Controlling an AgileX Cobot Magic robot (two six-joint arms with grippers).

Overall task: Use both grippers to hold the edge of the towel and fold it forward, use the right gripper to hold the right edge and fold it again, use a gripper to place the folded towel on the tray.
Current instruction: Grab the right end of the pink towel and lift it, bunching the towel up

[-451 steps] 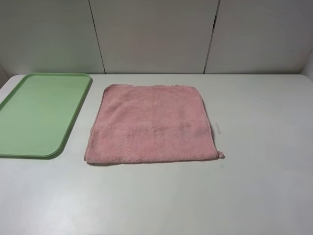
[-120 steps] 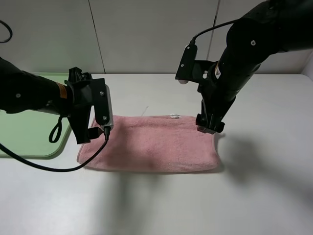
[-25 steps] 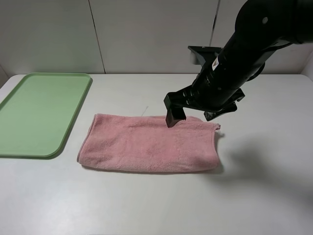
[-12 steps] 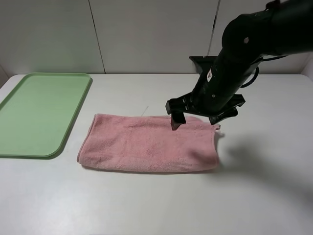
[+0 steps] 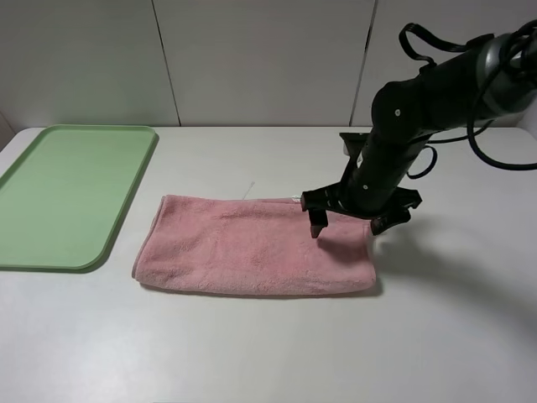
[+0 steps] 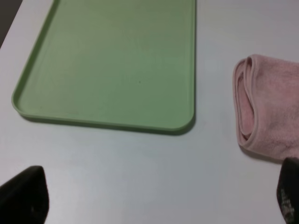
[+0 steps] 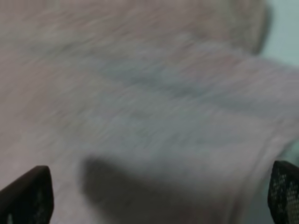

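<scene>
Lying folded once on the counter [image 5: 252,353], under the right claw [image 5: 347,223] and running off toward the tray [image 5: 67,193], the towel [image 5: 252,248] looks soft, light and floppy, so pinch both layers at the right edge [image 5: 371,252]. Right arm bends down over that end, claw spread wide, holding nothing, tips low over the cloth, contact unclear. Left claw [image 6: 156,193] also spread, empty, above counter near the tray.

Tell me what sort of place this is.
Probably a robot test bench: a white table backed by blank white wall panels, holding a pink terry-cloth towel and a light-green plastic tray, with a black robot gripper at the towel.
</scene>
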